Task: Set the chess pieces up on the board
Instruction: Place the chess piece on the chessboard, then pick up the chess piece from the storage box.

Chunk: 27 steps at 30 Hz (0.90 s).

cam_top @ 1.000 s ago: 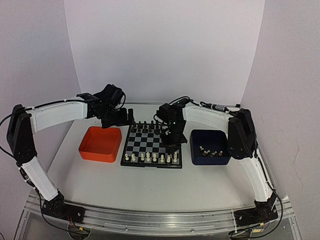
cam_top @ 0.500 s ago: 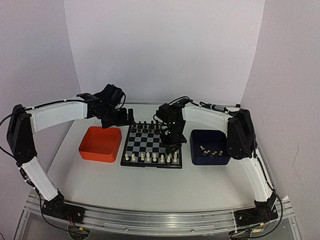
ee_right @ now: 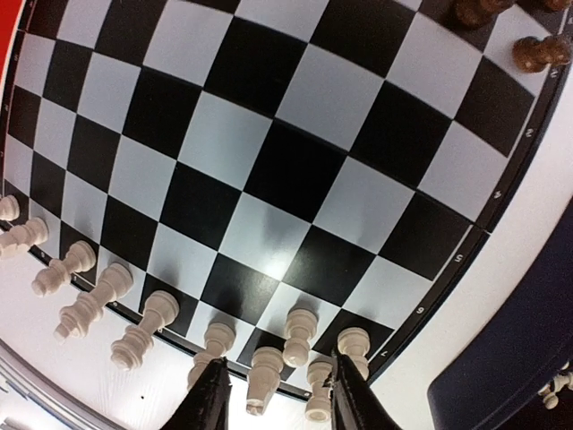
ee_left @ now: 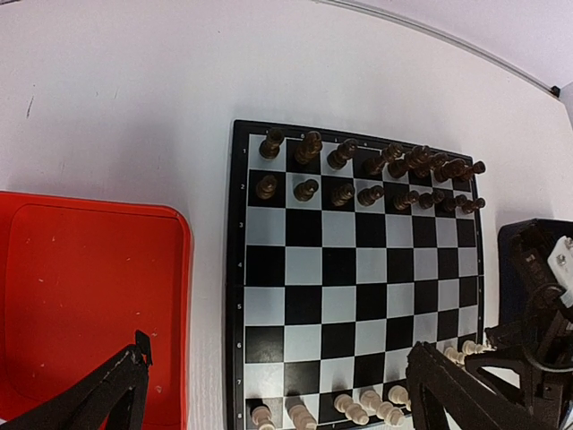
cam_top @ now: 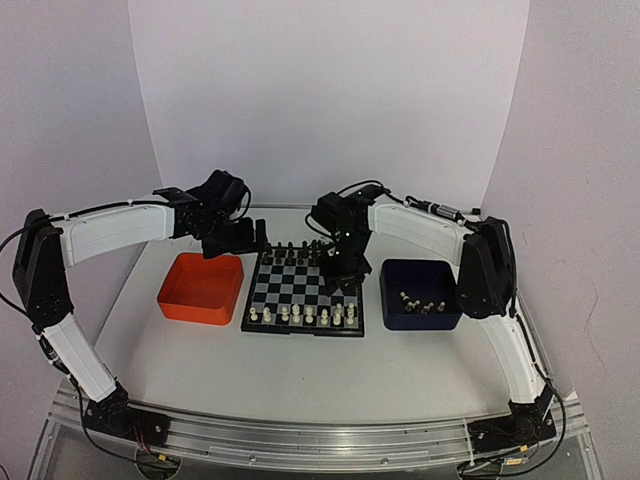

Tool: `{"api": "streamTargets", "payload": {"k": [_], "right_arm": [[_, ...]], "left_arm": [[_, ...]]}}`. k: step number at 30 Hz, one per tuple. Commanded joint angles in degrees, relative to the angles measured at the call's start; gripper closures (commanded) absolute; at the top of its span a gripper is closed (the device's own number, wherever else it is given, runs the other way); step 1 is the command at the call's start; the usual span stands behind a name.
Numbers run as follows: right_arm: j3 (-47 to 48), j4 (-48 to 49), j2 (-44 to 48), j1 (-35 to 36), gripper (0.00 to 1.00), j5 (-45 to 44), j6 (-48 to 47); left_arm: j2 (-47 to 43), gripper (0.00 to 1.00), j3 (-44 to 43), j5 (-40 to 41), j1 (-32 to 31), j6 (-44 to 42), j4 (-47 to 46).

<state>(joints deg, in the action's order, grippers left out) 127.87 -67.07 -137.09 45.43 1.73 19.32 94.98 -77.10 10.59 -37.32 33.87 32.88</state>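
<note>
The board [cam_top: 290, 285] lies between two trays; it also shows in the left wrist view [ee_left: 340, 269] and the right wrist view [ee_right: 269, 161]. Cream-white chess pieces [cam_top: 300, 316] stand along its near edge, and more lie in the dark blue tray [cam_top: 420, 318]. Black pieces [cam_top: 295, 252] fill the two far rows. My right gripper [cam_top: 341, 282] hovers over the board's right side, open and empty; in its wrist view [ee_right: 277, 399] its fingers frame standing white pieces [ee_right: 300, 333] below. My left gripper [cam_top: 238, 236] is wide open and empty above the board's far left corner, as its wrist view [ee_left: 277, 412] also shows.
An orange tray [cam_top: 200, 290] sits left of the board and looks empty [ee_left: 81, 296]. The dark blue tray stands right of it [ee_right: 519, 358]. White walls enclose the table at the back and sides.
My right gripper has risen and drawn back a little from the board's near right corner. The left arm has not moved.
</note>
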Motion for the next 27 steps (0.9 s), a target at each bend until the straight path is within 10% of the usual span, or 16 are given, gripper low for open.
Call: {"api": "streamTargets", "payload": {"k": [1,15,27], "right_arm": [[1.85,-0.72,8.81,0.15,0.56,-6.92,-2.45],[-33.78,10.93,34.00,-17.13,0.14,-5.35,-10.10],[-40.91,11.87,31.31,-26.27,0.10,1.92,-24.23]], "left_arm": [[-2.80,0.00,-1.13,0.89,0.31,-0.61,-1.92],[-1.29,0.00,-4.91,3.48,1.47,-2.27,-9.51],[8.31,0.00,-13.37,-2.00,6.34,-5.92,-18.48]]}}
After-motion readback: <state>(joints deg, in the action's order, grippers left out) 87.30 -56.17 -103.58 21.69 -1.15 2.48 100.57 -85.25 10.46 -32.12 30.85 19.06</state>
